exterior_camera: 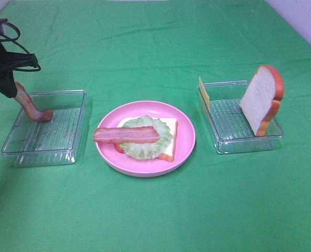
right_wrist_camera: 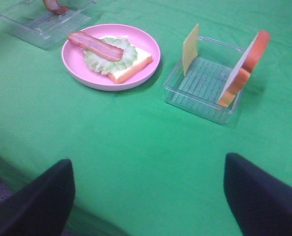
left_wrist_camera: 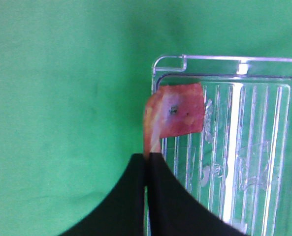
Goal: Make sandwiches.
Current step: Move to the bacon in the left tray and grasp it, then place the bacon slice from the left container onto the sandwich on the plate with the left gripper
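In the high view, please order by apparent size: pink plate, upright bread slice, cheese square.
Largest: pink plate.
Then upright bread slice.
Smallest: cheese square, seen nearly edge-on, so its true size is unsure.

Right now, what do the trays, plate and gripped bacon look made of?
Left tray and right tray: clear rigid plastic, glossy; see-through walls, ribbed floor, glints. Plate: smooth pink, probably plastic; uniform colour, soft sheen. Bacon in the left hand: likely soft rubbery toy; it curves limply.
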